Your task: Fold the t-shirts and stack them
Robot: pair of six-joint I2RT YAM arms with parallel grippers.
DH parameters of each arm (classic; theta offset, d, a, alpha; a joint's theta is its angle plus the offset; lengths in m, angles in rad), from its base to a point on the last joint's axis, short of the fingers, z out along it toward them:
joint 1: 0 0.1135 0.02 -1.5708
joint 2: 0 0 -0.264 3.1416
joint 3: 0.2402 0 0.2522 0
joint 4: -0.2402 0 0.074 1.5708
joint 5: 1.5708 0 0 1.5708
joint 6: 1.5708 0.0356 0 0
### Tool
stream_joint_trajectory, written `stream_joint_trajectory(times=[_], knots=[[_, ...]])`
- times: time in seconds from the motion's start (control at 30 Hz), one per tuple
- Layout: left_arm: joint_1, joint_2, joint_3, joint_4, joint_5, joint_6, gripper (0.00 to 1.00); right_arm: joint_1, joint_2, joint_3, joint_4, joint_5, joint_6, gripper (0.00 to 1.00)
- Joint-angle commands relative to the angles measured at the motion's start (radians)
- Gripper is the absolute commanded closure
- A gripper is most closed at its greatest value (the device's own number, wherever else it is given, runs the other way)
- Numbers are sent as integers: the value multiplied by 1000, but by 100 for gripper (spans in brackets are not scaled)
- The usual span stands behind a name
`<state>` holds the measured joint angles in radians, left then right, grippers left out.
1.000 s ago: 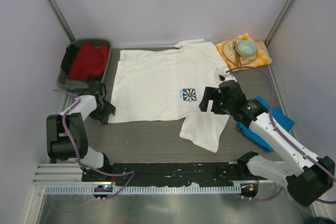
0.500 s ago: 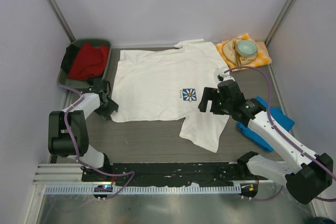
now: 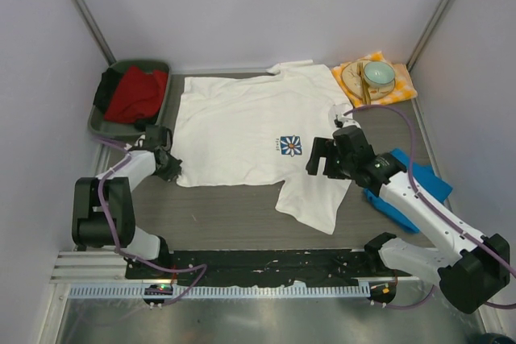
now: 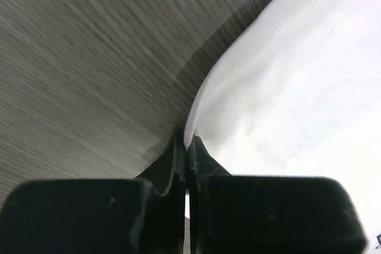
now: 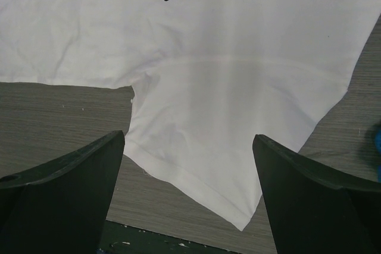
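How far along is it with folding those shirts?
Early. The blue t-shirt lies in a compact bundle at the right, possibly folded. In hand: the left tool is shut on the flat white t-shirt's edge; the right tool hangs open over its sleeve. Left: folding the white one, then stacking.

The left arm doubles back on itself at eight o'clock, its pincer [image 4: 187,148] held low and aimed toward three o'clock, jaws pinched on the edge of the white t-shirt [image 3: 242,126]. The right arm stretches from five o'clock toward the centre, its pincer [image 5: 189,138] spread wide and facing down.
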<state>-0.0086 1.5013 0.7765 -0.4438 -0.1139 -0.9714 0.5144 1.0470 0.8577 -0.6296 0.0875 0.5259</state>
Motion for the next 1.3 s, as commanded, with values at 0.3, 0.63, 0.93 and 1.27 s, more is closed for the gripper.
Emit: stream_joint_trajectory(times=[0.3,0.63,0.93,1.27], knots=[[5,-216,-112,-104,-44,-3,100,4,31,-124,-64,43,135,5],[59,-175,-148,-9,13,-9,100,7,-64,-226,-203,-43,253,8],[64,-136,-146,45,45,-32,100,7,-139,-302,-305,-69,316,9],[64,-131,-164,59,72,-36,100,13,-99,-445,-173,-198,353,21]])
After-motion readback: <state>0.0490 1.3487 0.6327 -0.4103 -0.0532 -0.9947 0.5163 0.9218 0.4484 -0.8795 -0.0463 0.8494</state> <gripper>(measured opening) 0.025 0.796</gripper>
